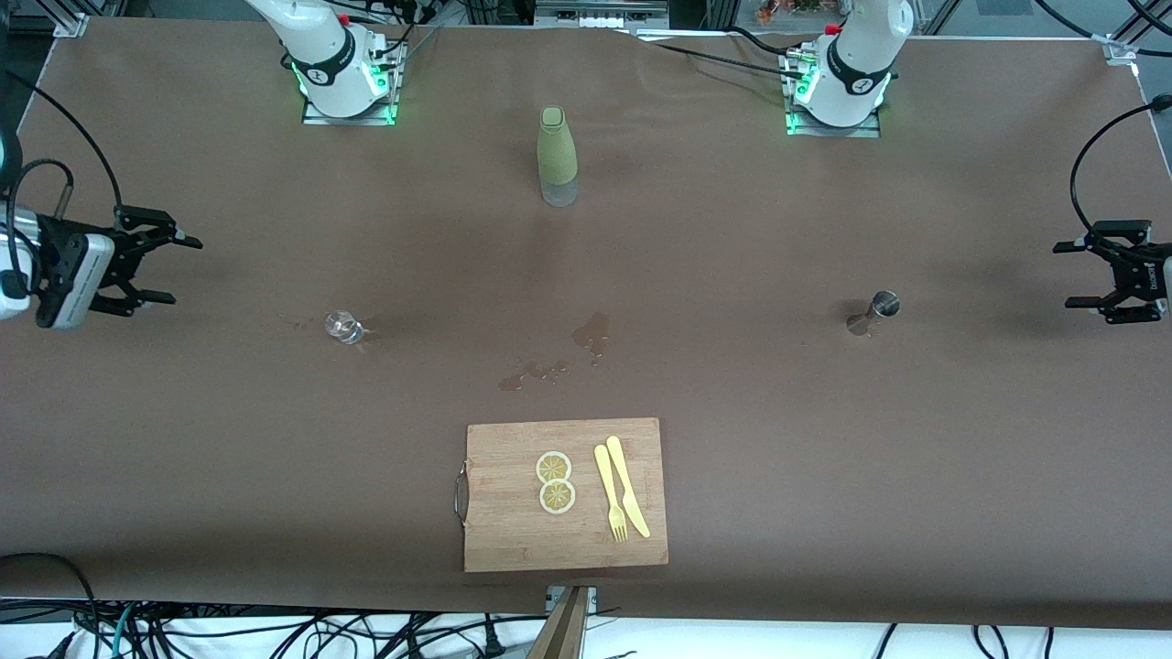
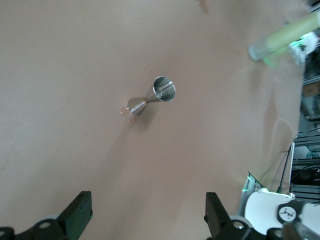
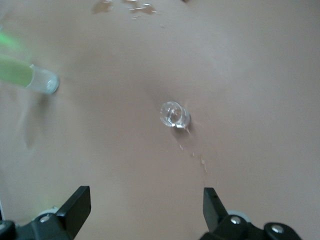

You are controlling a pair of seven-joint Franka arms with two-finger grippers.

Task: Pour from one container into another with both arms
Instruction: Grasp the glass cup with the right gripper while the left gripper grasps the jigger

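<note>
Two grippers, left gripper [image 1: 1071,273] and right gripper [image 1: 179,270], hang empty with jaws spread, each far from the bottle [image 1: 556,156]. I judge pouring unstarted; next I reach the jigger [image 1: 876,311] and glass [image 1: 342,326].

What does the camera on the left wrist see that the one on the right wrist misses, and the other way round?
Only the left wrist view shows the small silver metal measuring cup standing on the brown tablecloth, the open left gripper hanging over the cloth, and a white arm base.

Only the right wrist view shows the small clear glass, some wet spill marks on the cloth, and the open right gripper, holding nothing.

Both show the tall green bottle with a clear bottom and the same brown cloth.
</note>
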